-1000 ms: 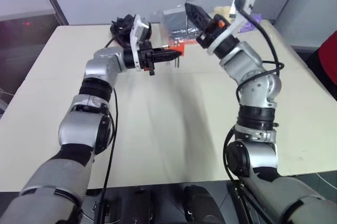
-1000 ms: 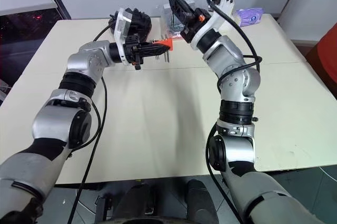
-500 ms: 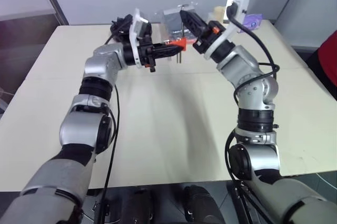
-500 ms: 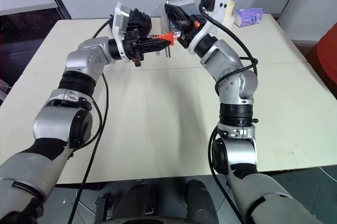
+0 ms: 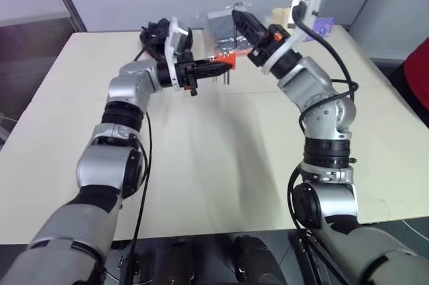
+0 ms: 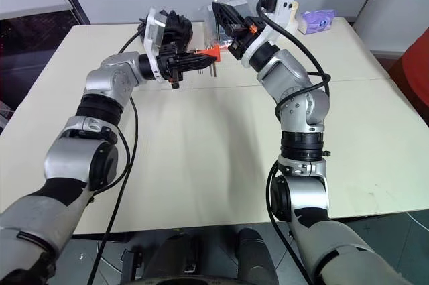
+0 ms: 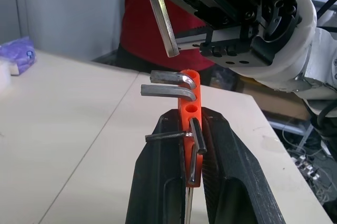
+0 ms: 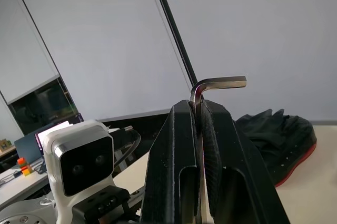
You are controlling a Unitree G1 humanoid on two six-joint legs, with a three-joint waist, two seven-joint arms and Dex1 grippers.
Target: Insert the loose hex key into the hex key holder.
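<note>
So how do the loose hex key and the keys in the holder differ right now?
The loose hex key is pinched alone in the right gripper, apart from the holder; the other keys sit in the holder, clamped by the left gripper. The loose one hangs above the holder; the others point down through it. All are grey, L-shaped.

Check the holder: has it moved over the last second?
No. The holder in the left gripper sits just in front of the grey box, as before.
</note>
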